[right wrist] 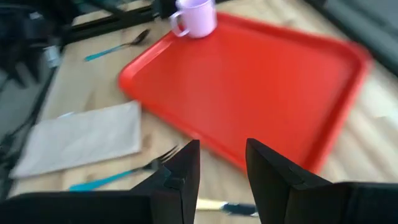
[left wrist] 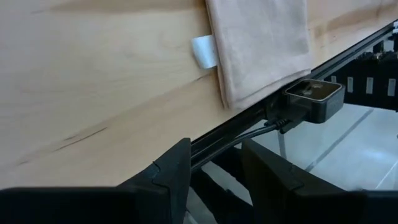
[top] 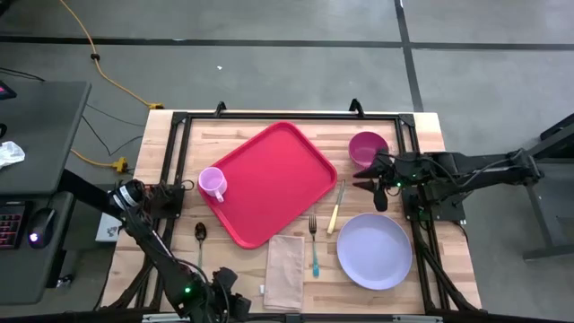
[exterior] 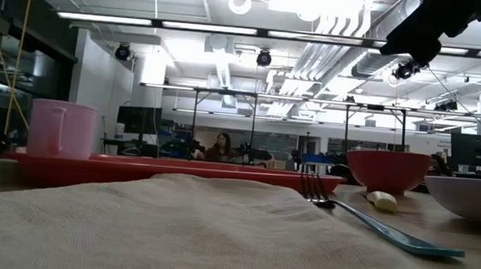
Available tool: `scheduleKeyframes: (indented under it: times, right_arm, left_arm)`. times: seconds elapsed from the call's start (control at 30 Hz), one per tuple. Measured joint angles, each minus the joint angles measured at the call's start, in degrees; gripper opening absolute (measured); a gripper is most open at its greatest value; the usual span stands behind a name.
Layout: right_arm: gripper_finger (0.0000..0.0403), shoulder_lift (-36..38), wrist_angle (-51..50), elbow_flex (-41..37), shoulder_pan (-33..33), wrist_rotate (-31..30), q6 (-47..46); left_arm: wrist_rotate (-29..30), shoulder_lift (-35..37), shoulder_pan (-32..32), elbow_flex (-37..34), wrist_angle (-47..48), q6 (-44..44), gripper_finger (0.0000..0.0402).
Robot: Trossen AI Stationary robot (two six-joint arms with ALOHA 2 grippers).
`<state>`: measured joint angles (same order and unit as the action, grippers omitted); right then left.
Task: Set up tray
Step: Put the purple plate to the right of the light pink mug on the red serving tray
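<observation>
While the left gripper (top: 235, 306) waits at the bottom edge of the high view with fingers slightly apart, the large red plastic rectangular tray (top: 273, 184) lies at centre frame, a pink plastic mug (top: 213, 183) on its left corner. Right of centre, the right gripper (top: 366, 176) hovers beside a round magenta bowl (top: 367, 146), fingers parted and empty.

We see a robotics lab, exposed ceiling ducts (exterior: 229, 65), strip lights (exterior: 189, 26), rows of monitors (exterior: 477, 151), a person (exterior: 221, 146) seated at a far desk
</observation>
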<state>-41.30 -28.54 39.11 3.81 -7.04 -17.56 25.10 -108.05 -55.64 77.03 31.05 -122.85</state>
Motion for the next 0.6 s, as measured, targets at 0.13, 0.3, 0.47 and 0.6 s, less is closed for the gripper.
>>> scheduleKeyframes:
  times: [0.13, 0.3, 0.47, 0.6]
  right_arm:
    - [0.0108, -1.4, -1.8, 0.0, 0.0, 5.3, -0.4]
    - [0.0108, -3.3, -5.2, 0.0, 0.1, 11.8, -0.6]
    - [0.0108, -6.5, -10.6, 0.0, 2.3, 14.2, -2.0]
    - [0.0108, -10.3, -16.4, 0.0, 4.8, 13.8, -3.2]
  left_arm:
    - [0.0, 0.0, 0.0, 0.0, 0.9, 0.0, 0.0172]
    - [-0.1, 0.0, 0.0, 0.0, 1.2, 0.0, 0.0172]
    - [-0.1, 0.0, 0.0, 0.0, 2.0, 0.0, 0.0172]
    - [-0.1, 0.0, 0.1, 0.0, 2.1, 0.1, 0.0172]
